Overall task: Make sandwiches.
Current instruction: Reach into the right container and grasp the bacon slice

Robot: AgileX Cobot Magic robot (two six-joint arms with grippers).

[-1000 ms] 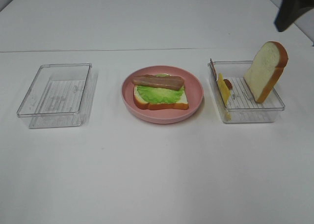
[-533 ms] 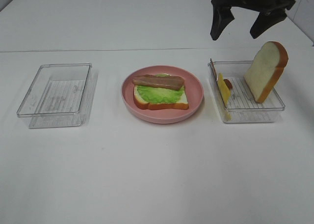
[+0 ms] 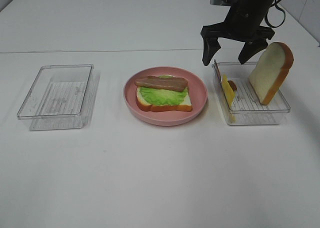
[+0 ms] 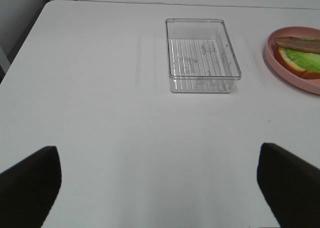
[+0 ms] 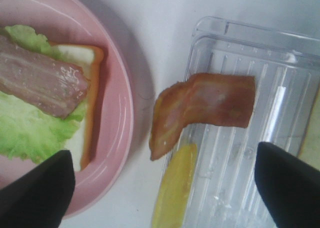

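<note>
A partly built sandwich (image 3: pixel 164 93) lies on the pink plate (image 3: pixel 199 102): a bread slice topped with green lettuce and one bacon strip; it also shows in the right wrist view (image 5: pixel 45 98). The clear right-hand box (image 3: pixel 260 115) holds an upright bread slice (image 3: pixel 270 72), a yellow cheese slice (image 3: pixel 228 91) and a bacon strip (image 5: pixel 200 110) draped over the box's wall. My right gripper (image 3: pixel 229 50) hangs open above that box's far left part, holding nothing. My left gripper (image 4: pixel 160 188) is open high over bare table, well short of the other box.
A clear box with nothing in it (image 3: pixel 57 95) stands at the left of the table, also visible in the left wrist view (image 4: pixel 201 55). The table's back edge runs behind all three containers. White tabletop stretches in front of them.
My right arm has come in from the upper right and dropped toward the right-hand box. The food and containers have not moved.
</note>
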